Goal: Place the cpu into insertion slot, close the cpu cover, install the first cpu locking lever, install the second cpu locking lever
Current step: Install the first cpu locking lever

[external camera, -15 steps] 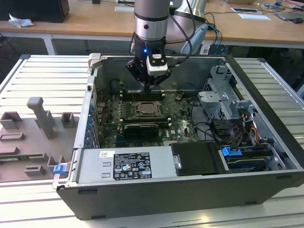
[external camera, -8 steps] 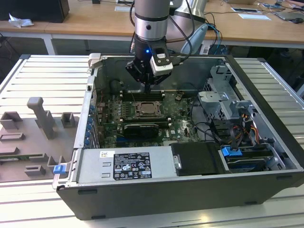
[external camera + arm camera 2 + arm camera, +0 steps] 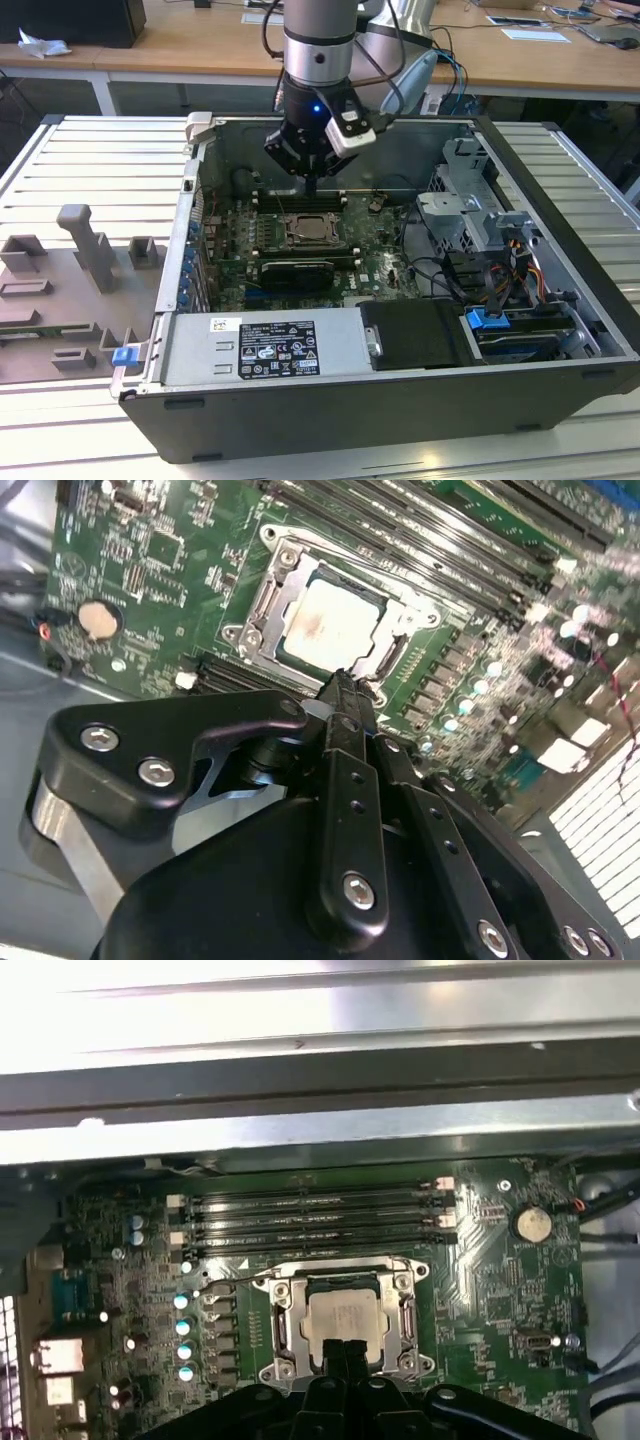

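Note:
The cpu (image 3: 344, 1315) lies flat in the insertion slot (image 3: 305, 230), its pale silver-beige top showing through the window of the cpu cover (image 3: 408, 1305). The cover lies down flat around the chip (image 3: 330, 620). Thin metal lever rods run along the socket frame; whether they are latched I cannot tell. My gripper (image 3: 311, 187) hangs a little above the socket's far edge, inside the open computer case. In both wrist views its black fingers (image 3: 334, 1352) are pressed together with nothing between them, the tip (image 3: 345, 680) close over the cover's rim.
Long black memory slots (image 3: 310, 1222) run beside the socket. A coin battery (image 3: 531, 1223) sits on the green board. A black graphics card (image 3: 295, 272), the power supply (image 3: 260, 345) and a drive cage (image 3: 470, 205) crowd the case. A grey fixture (image 3: 85, 250) stands outside.

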`<state>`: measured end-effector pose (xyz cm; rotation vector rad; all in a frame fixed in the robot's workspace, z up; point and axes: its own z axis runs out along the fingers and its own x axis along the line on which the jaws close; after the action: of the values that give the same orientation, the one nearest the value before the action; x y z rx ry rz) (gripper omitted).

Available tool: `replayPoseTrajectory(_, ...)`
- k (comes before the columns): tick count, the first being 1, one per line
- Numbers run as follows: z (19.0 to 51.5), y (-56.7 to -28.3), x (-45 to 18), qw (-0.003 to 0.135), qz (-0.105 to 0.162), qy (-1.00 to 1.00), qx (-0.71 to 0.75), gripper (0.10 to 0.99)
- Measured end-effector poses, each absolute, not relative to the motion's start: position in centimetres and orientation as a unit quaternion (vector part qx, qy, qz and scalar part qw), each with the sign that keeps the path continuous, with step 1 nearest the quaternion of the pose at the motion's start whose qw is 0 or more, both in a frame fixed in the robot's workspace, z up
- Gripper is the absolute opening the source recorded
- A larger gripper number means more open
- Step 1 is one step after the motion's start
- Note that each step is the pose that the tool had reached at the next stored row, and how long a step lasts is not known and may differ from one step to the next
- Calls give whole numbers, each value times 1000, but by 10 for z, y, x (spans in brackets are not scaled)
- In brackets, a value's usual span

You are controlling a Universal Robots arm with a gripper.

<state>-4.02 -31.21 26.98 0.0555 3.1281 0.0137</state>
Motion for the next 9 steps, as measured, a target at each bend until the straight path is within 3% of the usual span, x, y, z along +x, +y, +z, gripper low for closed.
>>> replayPoseTrajectory(9,270,-312,-41,6,5,999,-38,106)
